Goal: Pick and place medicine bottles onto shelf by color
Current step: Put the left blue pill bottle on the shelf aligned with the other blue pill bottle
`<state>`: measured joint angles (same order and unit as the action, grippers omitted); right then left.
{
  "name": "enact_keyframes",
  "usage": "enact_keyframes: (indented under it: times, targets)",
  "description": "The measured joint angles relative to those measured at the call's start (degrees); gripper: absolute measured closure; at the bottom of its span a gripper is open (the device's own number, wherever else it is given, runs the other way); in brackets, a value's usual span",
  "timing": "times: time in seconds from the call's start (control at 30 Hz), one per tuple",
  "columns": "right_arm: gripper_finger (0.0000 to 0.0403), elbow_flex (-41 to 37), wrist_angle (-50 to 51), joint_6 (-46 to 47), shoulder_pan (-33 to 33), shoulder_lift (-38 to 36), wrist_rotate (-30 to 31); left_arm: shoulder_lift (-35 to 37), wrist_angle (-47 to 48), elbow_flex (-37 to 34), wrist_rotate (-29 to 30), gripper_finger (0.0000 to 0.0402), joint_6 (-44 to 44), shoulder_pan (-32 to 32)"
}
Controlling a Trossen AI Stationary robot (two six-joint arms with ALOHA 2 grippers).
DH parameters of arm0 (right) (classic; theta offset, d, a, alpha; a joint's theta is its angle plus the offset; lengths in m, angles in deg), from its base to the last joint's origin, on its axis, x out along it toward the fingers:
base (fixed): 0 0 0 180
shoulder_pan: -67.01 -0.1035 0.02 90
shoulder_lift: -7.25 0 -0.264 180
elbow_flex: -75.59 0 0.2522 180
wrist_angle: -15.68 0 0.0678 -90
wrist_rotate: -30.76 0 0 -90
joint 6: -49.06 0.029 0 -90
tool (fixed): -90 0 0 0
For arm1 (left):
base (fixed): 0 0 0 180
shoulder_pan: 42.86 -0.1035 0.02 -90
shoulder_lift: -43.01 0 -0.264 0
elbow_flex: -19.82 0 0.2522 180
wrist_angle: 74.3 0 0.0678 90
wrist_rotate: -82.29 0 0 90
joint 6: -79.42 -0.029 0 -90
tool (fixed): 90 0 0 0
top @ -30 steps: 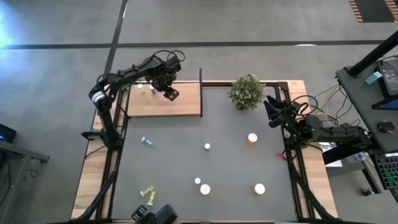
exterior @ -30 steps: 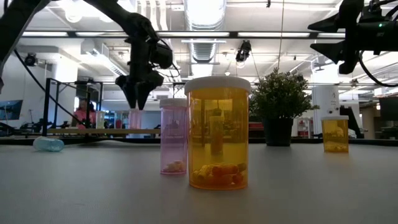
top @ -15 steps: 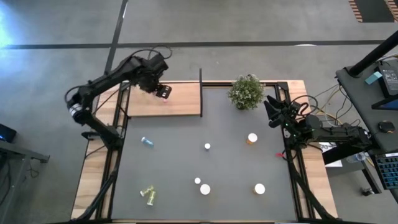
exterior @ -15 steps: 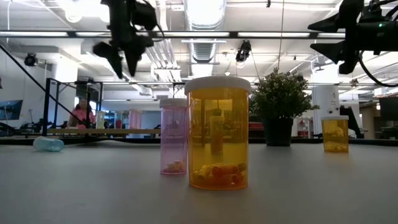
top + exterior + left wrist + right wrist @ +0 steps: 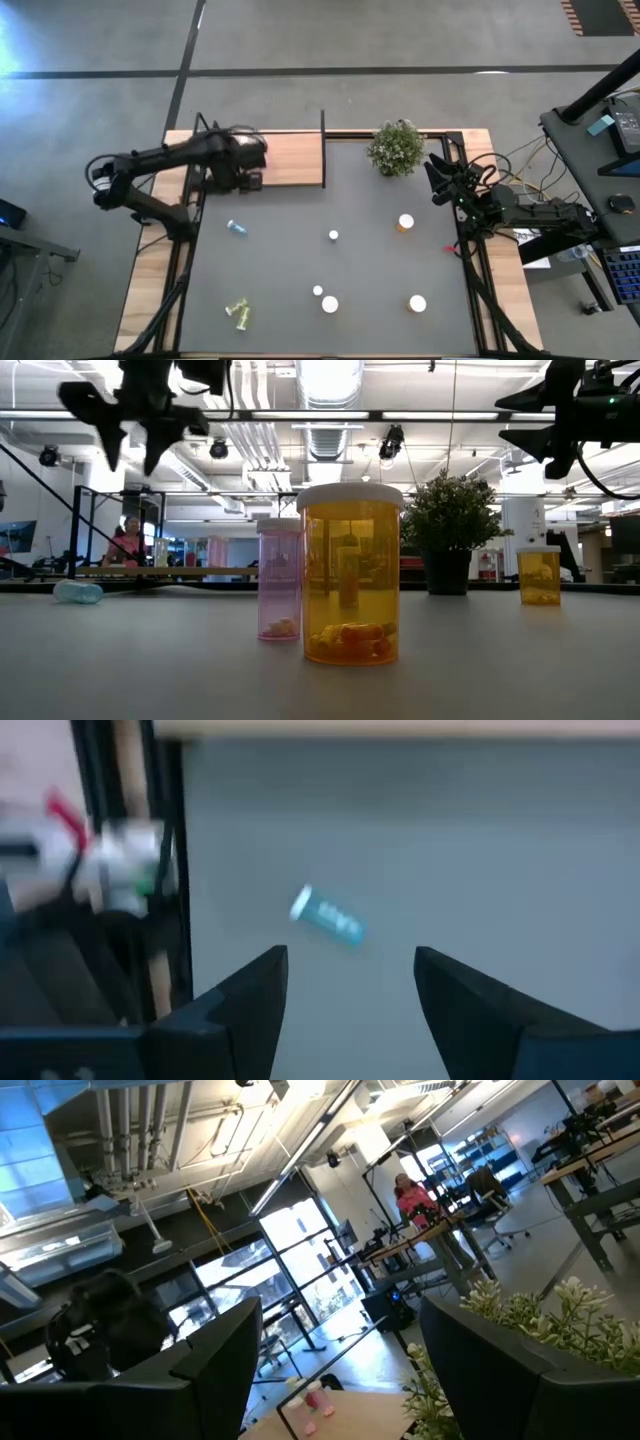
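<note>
Since the earlier frames the left gripper has swung off the shelf and now sits above the near left corner of that board, raised well clear of the worktop in the low view, with its jaws apart and nothing between them. That reads as a placement finished and the approach to the next bottle begun. From its wrist camera the blue bottle lies on its side on the grey surface, ahead of the open fingers and apart from them; from above the same bottle rests near the left edge, just in front of the shelf and nearer the camera than the gripper. The next move, in my judgement, calls for lowering over this bottle and closing across its body, which may roll when touched. Orange bottles, a pink bottle and two yellow-green bottles remain unsorted. The right gripper waits beside the plant, jaws spread and empty
</note>
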<state>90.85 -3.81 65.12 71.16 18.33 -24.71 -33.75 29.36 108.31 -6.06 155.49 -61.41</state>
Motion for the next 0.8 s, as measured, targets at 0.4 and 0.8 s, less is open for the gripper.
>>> enact_keyframes:
  times: [0.4,0.8]
  targets:
    - [0.0142,0.0,0.0,0.0,0.0,0.0,0.0,0.1,-13.2,-15.9,-5.6,0.02,30.3,10.9]
    - [0.0142,0.0,0.0,0.0,0.0,0.0,0.0,0.2,-28.4,-29.5,-7.3,0.02,48.1,13.5]
